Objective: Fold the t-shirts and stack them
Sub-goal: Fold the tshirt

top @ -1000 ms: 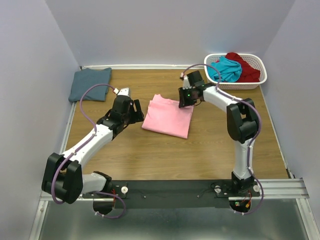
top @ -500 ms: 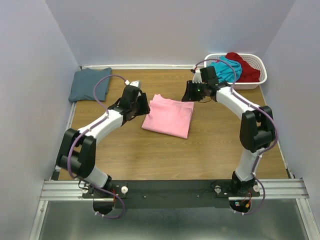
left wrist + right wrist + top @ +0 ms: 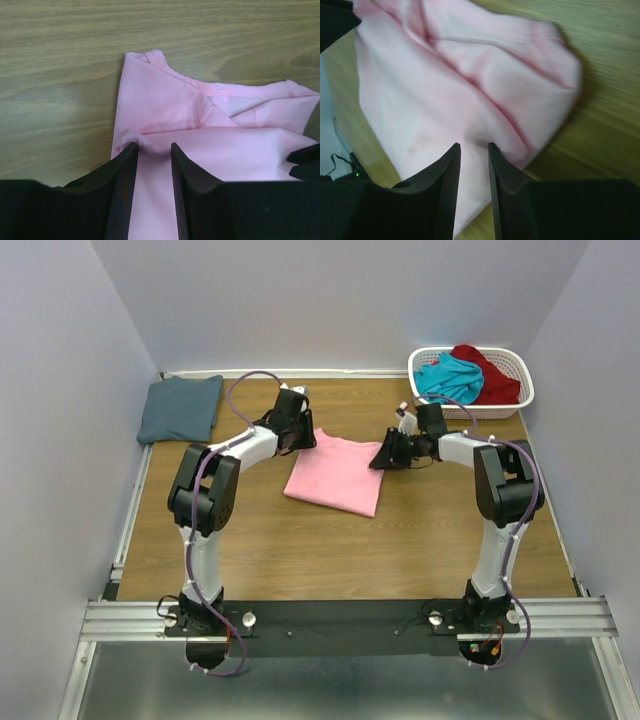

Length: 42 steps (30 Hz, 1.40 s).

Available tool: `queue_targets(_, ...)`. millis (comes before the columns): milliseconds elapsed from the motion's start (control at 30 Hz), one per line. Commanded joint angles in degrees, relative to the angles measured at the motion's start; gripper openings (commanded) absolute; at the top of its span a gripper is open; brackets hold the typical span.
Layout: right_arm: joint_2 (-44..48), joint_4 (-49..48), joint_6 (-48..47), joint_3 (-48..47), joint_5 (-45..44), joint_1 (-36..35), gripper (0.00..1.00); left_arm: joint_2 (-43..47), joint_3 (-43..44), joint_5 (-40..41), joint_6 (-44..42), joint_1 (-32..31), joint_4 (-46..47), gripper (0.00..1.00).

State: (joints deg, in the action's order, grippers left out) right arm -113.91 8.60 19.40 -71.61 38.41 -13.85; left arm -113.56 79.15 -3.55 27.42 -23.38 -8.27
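The light pink t-shirt (image 3: 338,475) lies folded flat on the wooden table. My left gripper (image 3: 300,436) is at its far left corner, jaws narrowly closed on a bunched fold of pink cloth (image 3: 225,145); the gripper (image 3: 152,146) rests low on the shirt. My right gripper (image 3: 383,458) is at the shirt's far right corner, jaws pinched on the pink cloth (image 3: 420,100); this gripper (image 3: 474,146) is near the shirt's rounded edge. The slate blue-grey t-shirt (image 3: 180,407) lies folded at the far left. The teal t-shirt (image 3: 450,378) and dark red t-shirt (image 3: 490,375) lie crumpled in the basket.
The white slotted basket (image 3: 480,410) stands at the far right corner. Grey walls close in the table on three sides. A metal rail runs along the near edge under the arm bases.
The left arm has reached forward and lowered. The left gripper moved from the shirt's left side to its far left corner; the right gripper stayed near the far right corner.
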Motion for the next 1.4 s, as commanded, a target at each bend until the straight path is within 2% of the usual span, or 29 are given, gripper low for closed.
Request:
queue_targets(0, -3.9, -7.4, 3.4, 3.2, 2.5, 4.8, 0.36, -6.4, 4.5, -1.0, -1.3, 0.0, -1.2, 0.41)
queue_targets(167, -6.1, -11.6, 5.0, 5.9, 3.9, 8.7, 0.36, -10.7, 6.4, -1.5, -1.3, 0.3, -1.5, 0.40)
queue_targets(367, -2.6, -11.6, 4.4, 6.9, 6.6, 9.1, 0.36, -8.5, 5.8, -0.4, -1.1, 1.1, -1.4, 0.41)
queue_targets(467, 1.3, -11.5, 5.0, 7.5, 8.1, 9.2, 0.36, -4.3, 5.9, 0.0, -0.8, 1.1, -1.6, 0.51)
queue_targets(500, 2.4, -11.4, 5.3, 7.6, 8.3, 9.1, 0.36, -1.6, 6.0, -0.1, -0.6, 1.2, -1.6, 0.59)
queue_targets(633, 8.4, -10.7, 5.7, 9.6, 6.5, 8.6, 0.45, 6.6, 3.6, 1.2, 0.6, 0.8, -2.4, 0.75)
queue_targets(667, 10.5, -9.1, 5.2, 10.0, 5.4, 7.6, 0.46, 8.3, 2.7, 1.8, 1.5, 0.6, -2.6, 0.76)
queue_targets(833, 14.1, -2.7, 1.6, 10.8, 0.4, 2.4, 0.46, 16.4, -4.0, 4.9, 4.3, -2.8, -4.9, 0.76)
queue_targets(933, 15.9, 0.4, 0.8, 12.2, -6.5, -2.3, 0.46, 16.6, -6.5, 5.1, 4.6, -5.9, -5.9, 0.73)
queue_targets(1033, 14.9, 3.5, 0.0, 12.5, -11.6, -5.9, 0.46, 13.7, -6.9, 5.8, 3.9, -7.9, -7.1, 0.70)
queue_targets(1233, 11.6, 8.4, 0.9, 11.9, -16.3, -11.1, 0.46, 6.3, -4.2, 7.5, 3.3, -8.4, -14.3, 0.67)
queue_targets(1367, 8.3, 13.6, 1.9, 10.7, -14.7, -16.1, 0.46, 4.7, -6.6, 6.4, 2.6, -8.4, -16.1, 0.67)
